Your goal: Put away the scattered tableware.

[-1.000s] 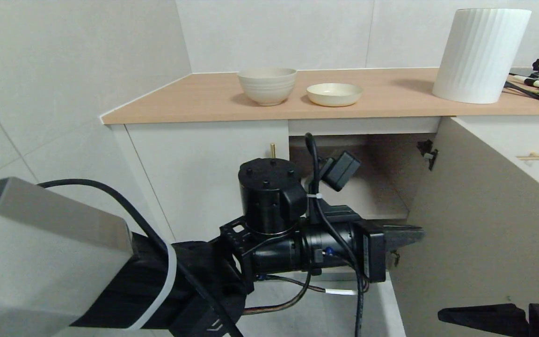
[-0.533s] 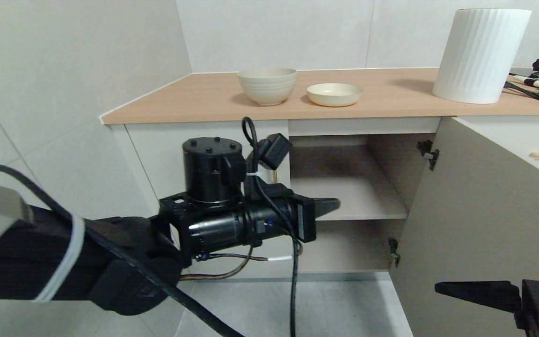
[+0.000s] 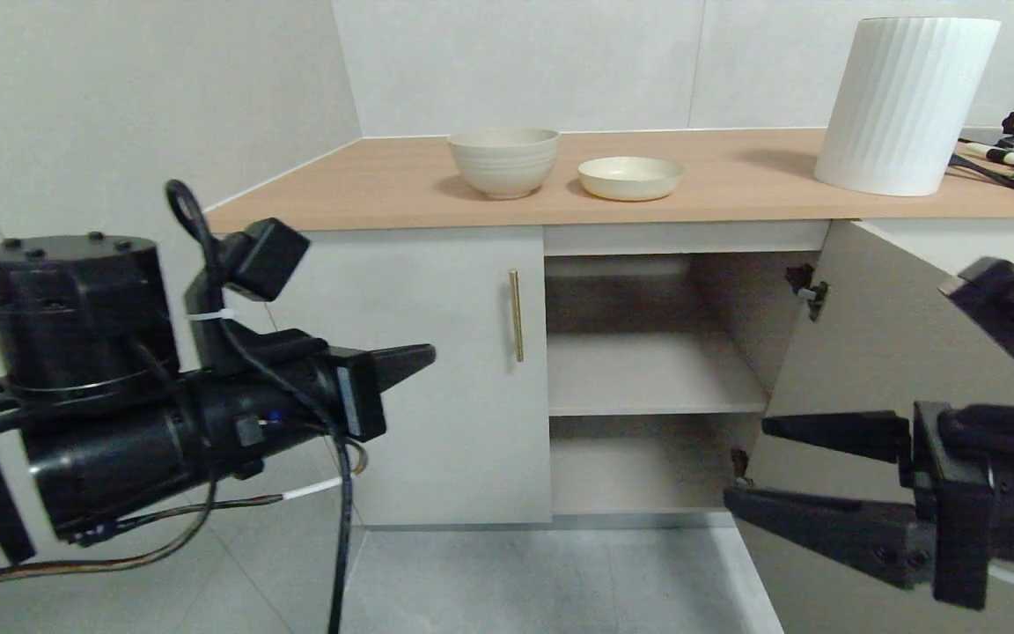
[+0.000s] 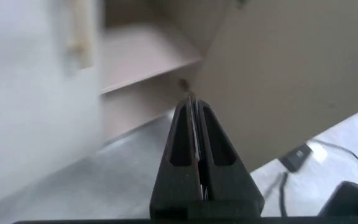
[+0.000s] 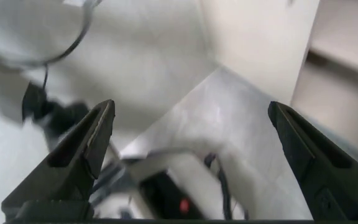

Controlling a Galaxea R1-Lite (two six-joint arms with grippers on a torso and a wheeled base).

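A cream ribbed bowl (image 3: pixel 503 161) and a shallow cream dish (image 3: pixel 630 177) sit side by side on the wooden countertop (image 3: pixel 366 189). Below them the cabinet's right door (image 3: pixel 868 352) stands swung open, showing a bare shelf (image 3: pixel 648 374). My left gripper (image 3: pixel 419 357) is shut and holds nothing; it hangs in front of the closed left door, well below the counter. In the left wrist view its joined fingers (image 4: pixel 191 124) point toward the open cabinet. My right gripper (image 3: pixel 749 465) is open and empty, low beside the open door, and spreads over the floor (image 5: pixel 191 115).
A tall white ribbed cylinder (image 3: pixel 907 104) stands on the counter to the right, with pens and tools (image 3: pixel 1013 163) behind it. The closed left door carries a brass handle (image 3: pixel 516 315). Tiled walls close off the left corner. Grey floor (image 3: pixel 542 572) lies open before the cabinet.
My left arm has pulled back to the left, away from the cabinet opening, uncovering the shelf and handle. My right gripper has risen further into view at the lower right.
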